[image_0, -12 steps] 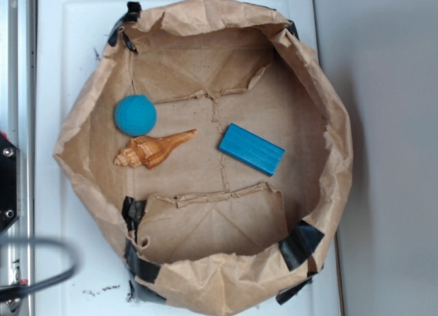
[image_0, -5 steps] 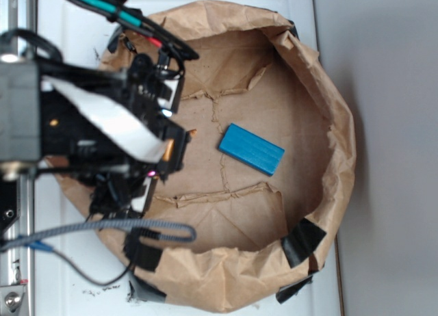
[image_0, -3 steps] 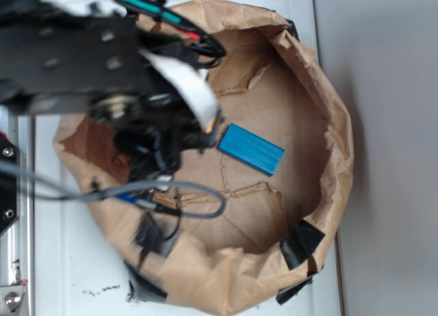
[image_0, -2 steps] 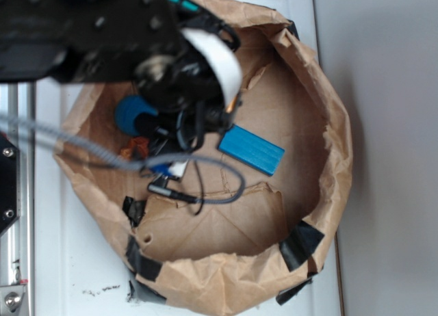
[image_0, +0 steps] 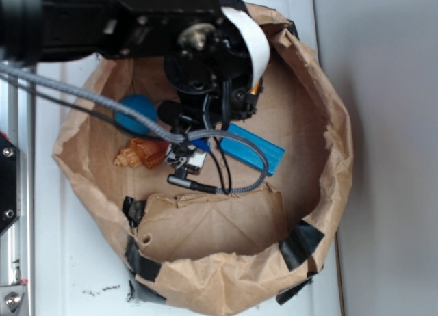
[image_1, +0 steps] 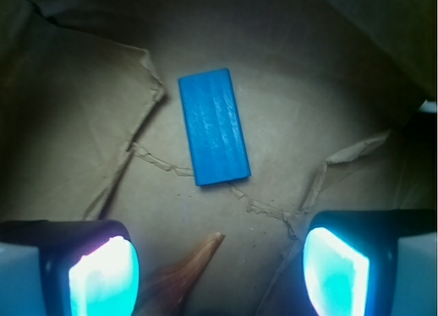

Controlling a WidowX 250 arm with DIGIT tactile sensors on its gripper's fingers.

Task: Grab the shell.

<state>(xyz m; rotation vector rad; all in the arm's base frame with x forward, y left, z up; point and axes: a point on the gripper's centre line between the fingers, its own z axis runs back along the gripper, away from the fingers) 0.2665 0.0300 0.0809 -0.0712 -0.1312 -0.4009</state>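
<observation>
Spread wide over the floor of the brown paper bag (image_0: 321,111), the tool (image_1: 219,265), two glowing fingers (image_1: 102,275) well apart and holding nothing; between them, nearer the left finger in the wrist view, only the pointed tail of the shell (image_1: 188,271), apart from both pads; in the exterior view, the shell's knobby body (image_0: 140,153) to the left of the tool, just below the teal ball (image_0: 133,113); ahead of the tool, the blue block (image_1: 213,126) flat on the paper, clear of the shell.
</observation>
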